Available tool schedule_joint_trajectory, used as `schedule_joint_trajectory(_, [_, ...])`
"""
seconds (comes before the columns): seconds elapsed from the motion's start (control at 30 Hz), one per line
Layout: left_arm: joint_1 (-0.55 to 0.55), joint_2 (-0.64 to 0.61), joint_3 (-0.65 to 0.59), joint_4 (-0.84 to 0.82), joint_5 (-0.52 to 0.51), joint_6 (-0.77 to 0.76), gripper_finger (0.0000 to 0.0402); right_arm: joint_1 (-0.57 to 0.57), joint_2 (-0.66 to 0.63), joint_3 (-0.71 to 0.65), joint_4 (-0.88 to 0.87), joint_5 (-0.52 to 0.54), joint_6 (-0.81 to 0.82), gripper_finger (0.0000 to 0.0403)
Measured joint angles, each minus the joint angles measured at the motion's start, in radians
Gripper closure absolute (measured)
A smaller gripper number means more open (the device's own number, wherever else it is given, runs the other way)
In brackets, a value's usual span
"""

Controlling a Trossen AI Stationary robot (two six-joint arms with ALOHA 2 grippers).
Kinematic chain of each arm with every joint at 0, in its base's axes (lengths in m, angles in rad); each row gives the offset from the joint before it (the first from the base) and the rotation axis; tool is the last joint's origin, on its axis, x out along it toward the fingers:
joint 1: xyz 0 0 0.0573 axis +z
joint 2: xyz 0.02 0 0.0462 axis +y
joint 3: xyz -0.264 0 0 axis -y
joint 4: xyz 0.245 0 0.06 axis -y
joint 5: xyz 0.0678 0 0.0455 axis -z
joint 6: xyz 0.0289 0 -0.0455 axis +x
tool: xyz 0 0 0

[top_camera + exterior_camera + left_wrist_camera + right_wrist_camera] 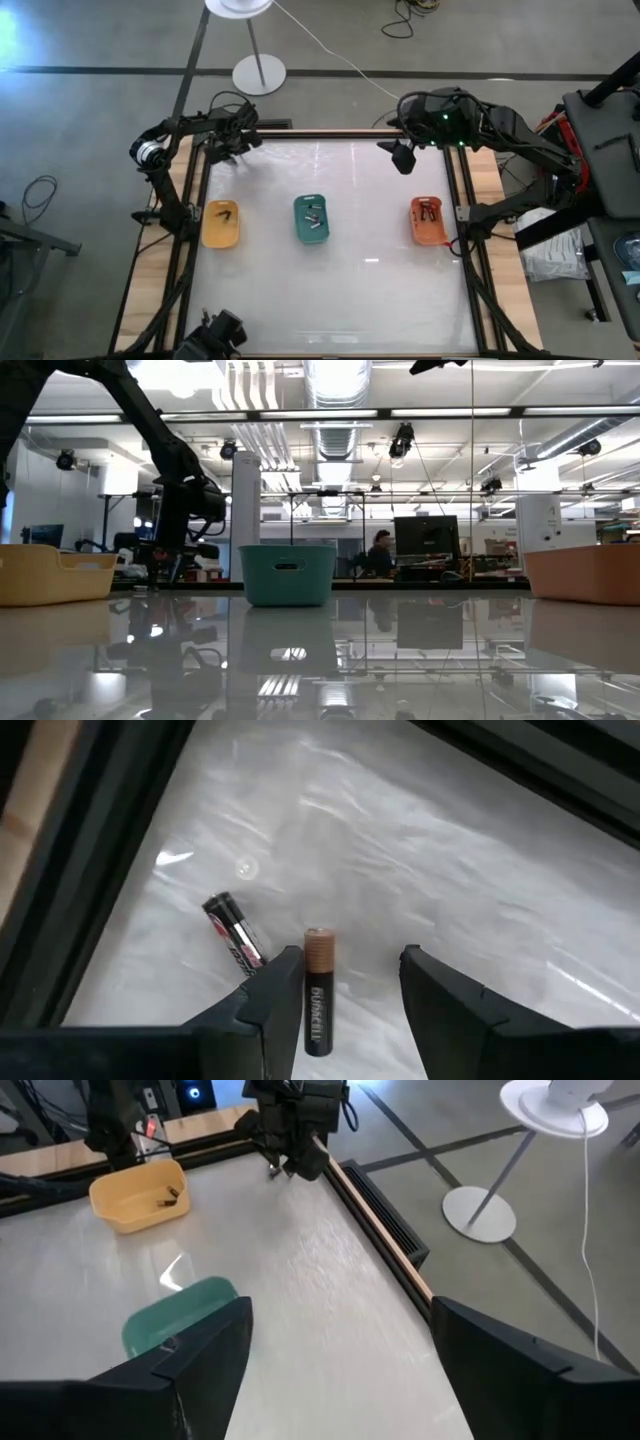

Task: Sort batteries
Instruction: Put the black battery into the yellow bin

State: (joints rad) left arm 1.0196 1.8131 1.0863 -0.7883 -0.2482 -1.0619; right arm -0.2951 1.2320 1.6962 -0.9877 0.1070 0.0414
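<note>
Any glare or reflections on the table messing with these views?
Low view: table mirrors the ceiling lights and teal tray. Left wrist view: streaky glare around the two batteries, the upright one still readable between the part-open left gripper fingers. High view: faint sheen, trays clear.

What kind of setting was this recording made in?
Probably a robotics lab or workshop: exposed ceiling ducts, a person at a monitor behind the table, and a concrete floor with loose cables.

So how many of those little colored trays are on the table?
3, in a row across the table: the yellow tray on the left, the teal tray in the middle, the orange tray on the right. Each holds batteries; none seems hidden.
</note>
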Motion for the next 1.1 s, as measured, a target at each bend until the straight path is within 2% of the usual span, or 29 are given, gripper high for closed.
schedule_joint_trajectory(0.23, [-0.024,-0.001,0.0,0.034,0.081,0.085,0.0253,0.0,0.0,0.0,-0.004,0.0,0.0,0.0115])
schedule_joint_trajectory(0.37, [-0.043,0.003,-0.001,0.046,0.087,0.085,0.0258,0.0,0.0,0.0,-0.004,0.0,-0.008,0.0113])
schedule_joint_trajectory(0.53, [-0.057,0.004,-0.003,0.061,0.09,0.102,0.0294,0.0,-0.001,0.0,-0.004,-0.001,-0.007,0.0102])
schedule_joint_trajectory(0.83, [-0.061,0.002,-0.02,0.108,0.121,0.205,0.0387,0.0,-0.011,0.0,-0.037,-0.002,0.01,0.0089])
schedule_joint_trajectory(1.0, [-0.088,-0.021,-0.024,0.106,0.147,0.299,0.039,0.0,-0.029,0.055,-0.125,-0.002,-0.039,0.0096])
schedule_joint_trajectory(1.1, [-0.143,-0.082,-0.025,0.089,0.182,0.341,0.0391,0.0,-0.051,0.108,-0.144,0.0,-0.076,0.0102])
